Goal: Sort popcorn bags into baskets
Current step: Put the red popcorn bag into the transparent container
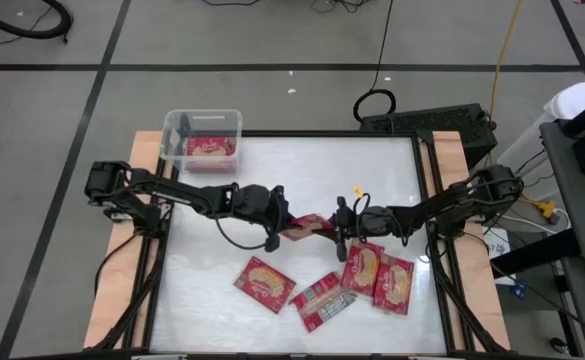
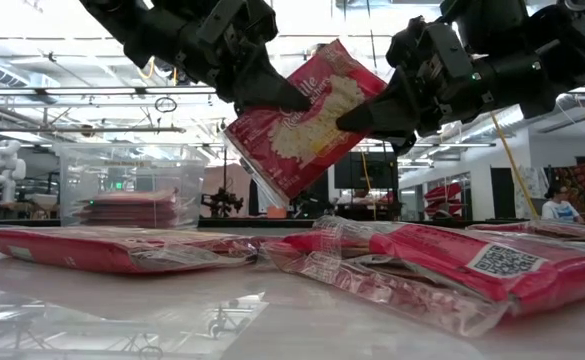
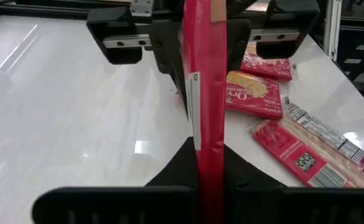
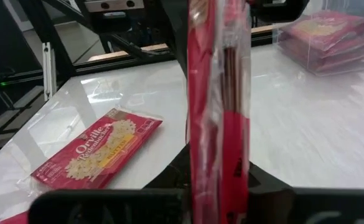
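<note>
Red loose packets (image 1: 324,300) below, perhaps four.

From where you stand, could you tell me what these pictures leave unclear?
- Packet count in the clear bin: high view shows only the top one; low view blurs the stack.
- Held packet faces: edge-on in both wrist views.
- Left claw's and right claw's far tips: hidden by the packet in the high view.

The raised popcorn bag (image 2: 302,115) hides the far tip of each pair of jaws; print on the packets in the clear basket (image 1: 202,140) at the worktop's far-left corner is unreadable.
</note>
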Robot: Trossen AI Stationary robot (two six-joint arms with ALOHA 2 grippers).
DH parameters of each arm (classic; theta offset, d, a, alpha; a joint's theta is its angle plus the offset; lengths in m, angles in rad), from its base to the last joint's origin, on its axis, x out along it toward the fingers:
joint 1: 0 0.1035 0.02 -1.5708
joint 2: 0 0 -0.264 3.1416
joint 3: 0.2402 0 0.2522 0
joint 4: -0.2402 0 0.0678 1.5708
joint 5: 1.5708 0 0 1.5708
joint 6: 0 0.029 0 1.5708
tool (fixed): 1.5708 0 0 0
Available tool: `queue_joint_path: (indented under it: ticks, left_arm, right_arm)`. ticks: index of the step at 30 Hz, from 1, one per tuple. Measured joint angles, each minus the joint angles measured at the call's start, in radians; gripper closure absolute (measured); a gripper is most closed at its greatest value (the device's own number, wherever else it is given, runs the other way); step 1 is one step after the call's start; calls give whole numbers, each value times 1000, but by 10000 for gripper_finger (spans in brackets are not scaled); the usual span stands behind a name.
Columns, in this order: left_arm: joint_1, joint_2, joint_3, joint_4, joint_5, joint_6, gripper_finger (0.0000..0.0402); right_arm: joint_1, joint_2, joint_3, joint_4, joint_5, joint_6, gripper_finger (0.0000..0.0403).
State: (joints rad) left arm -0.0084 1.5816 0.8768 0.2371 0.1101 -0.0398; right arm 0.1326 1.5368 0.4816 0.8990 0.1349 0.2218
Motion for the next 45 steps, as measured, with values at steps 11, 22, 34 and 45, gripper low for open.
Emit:
queue_joint_path:
  ticks: [11, 22, 34, 45]
  left_arm:
    - [90, -189, 11, -371, 17, 62, 386]
    - [259, -383, 200, -978, -45, 180, 385]
    - [443, -387, 508, -1407, -289, 382, 376]
    - [652, -360, 523, -1414, -377, 586, 369]
  right_arm:
    - [-40, -11, 1, 4, 159, -148, 295]
    - [-100, -11, -26, -29, 150, -207, 276]
    - [-100, -11, -55, 9, 149, -210, 276]
    - [-71, -11, -55, -1, 48, -165, 276]
